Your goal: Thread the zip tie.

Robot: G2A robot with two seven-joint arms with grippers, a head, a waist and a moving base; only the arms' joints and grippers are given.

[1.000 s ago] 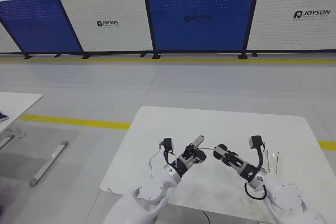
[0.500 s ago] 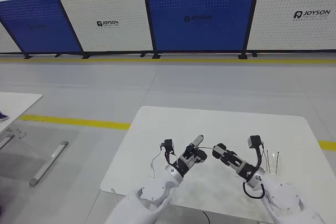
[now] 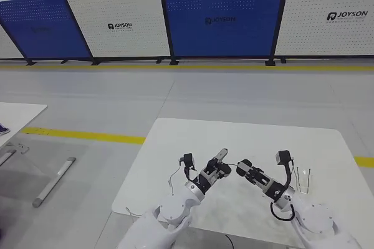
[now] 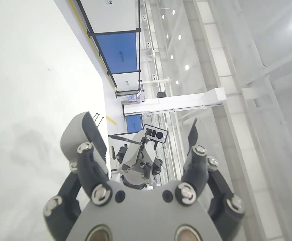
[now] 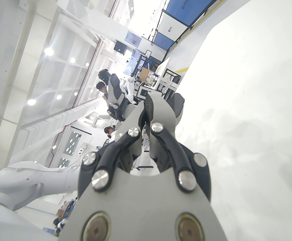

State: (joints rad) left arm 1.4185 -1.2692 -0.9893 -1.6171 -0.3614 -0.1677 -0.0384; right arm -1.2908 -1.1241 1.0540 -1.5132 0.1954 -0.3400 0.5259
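Note:
My two grippers face each other well above the white table [image 3: 249, 134], near its front edge. The left gripper [image 3: 219, 162] is open, its fingers [image 4: 88, 126] spread wide with nothing between them. My right gripper [image 3: 242, 168] is shut on a thin black zip tie [image 3: 230, 164] whose strap sticks out toward the left gripper. In the left wrist view the right gripper [image 4: 135, 159] shows between my open fingers, the zip tie [image 4: 125, 139] slanting out of its closed jaws. From the right wrist the right gripper [image 5: 146, 106] has its fingers pressed together, hiding the tie.
Several spare zip ties [image 3: 302, 177] stand upright on the table to the right of the right arm, also seen as spare ties [image 4: 97, 117] from the left wrist. A second white table [image 3: 6, 121] stands far left across the floor.
The right gripper has stayed almost still with the zip tie. The left arm has shifted only a little.

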